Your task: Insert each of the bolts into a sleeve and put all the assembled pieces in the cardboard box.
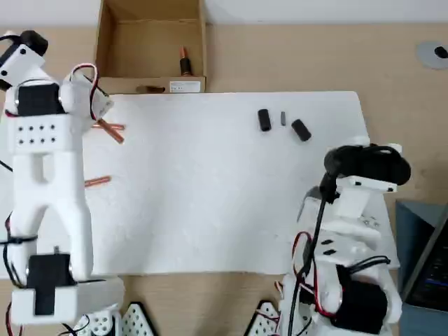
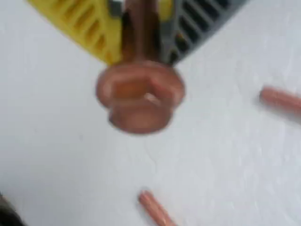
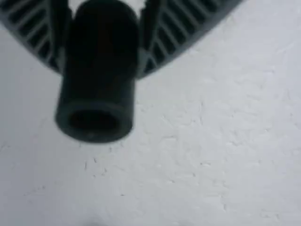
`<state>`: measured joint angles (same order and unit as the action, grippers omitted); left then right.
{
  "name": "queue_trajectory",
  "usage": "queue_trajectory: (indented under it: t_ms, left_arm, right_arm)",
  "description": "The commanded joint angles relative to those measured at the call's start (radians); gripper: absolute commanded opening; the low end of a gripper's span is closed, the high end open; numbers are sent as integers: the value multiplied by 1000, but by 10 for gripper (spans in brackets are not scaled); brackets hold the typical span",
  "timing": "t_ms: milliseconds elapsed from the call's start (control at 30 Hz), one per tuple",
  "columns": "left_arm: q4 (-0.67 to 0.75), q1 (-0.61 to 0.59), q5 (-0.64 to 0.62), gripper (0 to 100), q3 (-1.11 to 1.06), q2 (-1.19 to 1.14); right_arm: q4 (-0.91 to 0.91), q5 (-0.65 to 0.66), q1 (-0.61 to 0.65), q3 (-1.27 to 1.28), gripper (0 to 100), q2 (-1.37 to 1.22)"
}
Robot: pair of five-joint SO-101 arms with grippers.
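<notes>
So the left gripper (image 2: pixel 141 49) has its yellow and grey jaws clamped tight on the shank of a copper-coloured flanged metal bolt (image 2: pixel 139 96), with the head hanging out past the fingertips, over the white foam sheet (image 1: pixel 210 203). In the high view that's at the upper left of the sheet, right beside a loose copper bolt (image 1: pixel 110 130), with another one (image 1: pixel 98 181) lying a bit lower down. The right gripper (image 3: pixel 101 56) is closed on a short black plastic sleeve (image 3: pixel 96 101), dark jaws pressed on both sides and the open end sticking out past them above bare foam. Two spare black sleeves (image 1: pixel 264 120) (image 1: pixel 301 130) sit near the sheet's upper right with a tiny grey piece (image 1: pixel 283 118) between them. The brown cardboard box (image 1: pixel 105 49) is at the top left, with one bolt-in-sleeve piece (image 1: pixel 185 64) inside by its near wall.
</notes>
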<state>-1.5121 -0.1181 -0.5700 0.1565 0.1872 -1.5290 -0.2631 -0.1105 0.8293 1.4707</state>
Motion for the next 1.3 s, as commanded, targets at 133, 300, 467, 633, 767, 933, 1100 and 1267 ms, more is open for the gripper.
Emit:
queue_trajectory:
  t_ms: [133,300,467,633,767,933,1100,1267]
  left_arm:
    - [-49,75,11,2,46,263]
    - [-38,146,52,2,-126,437]
    - [54,152,80,2,-391,688]
    - [183,153,140,2,-689,972]
    - [276,153,173,2,-878,1182]
    - [345,155,172,2,-1043,1389]
    - [397,155,167,2,-1137,1531]
    - [431,160,166,2,-1197,1630]
  right_arm:
    - [-12,25,-8,-58,9,2]
    - [-15,71,-8,-54,9,15]
    - [-17,118,-5,-12,9,147]
    - [17,175,42,94,9,298]
    - [18,175,124,186,9,392]
    - [71,167,268,254,9,453]
    - [163,167,403,308,9,449]
    - [218,167,561,363,9,452]
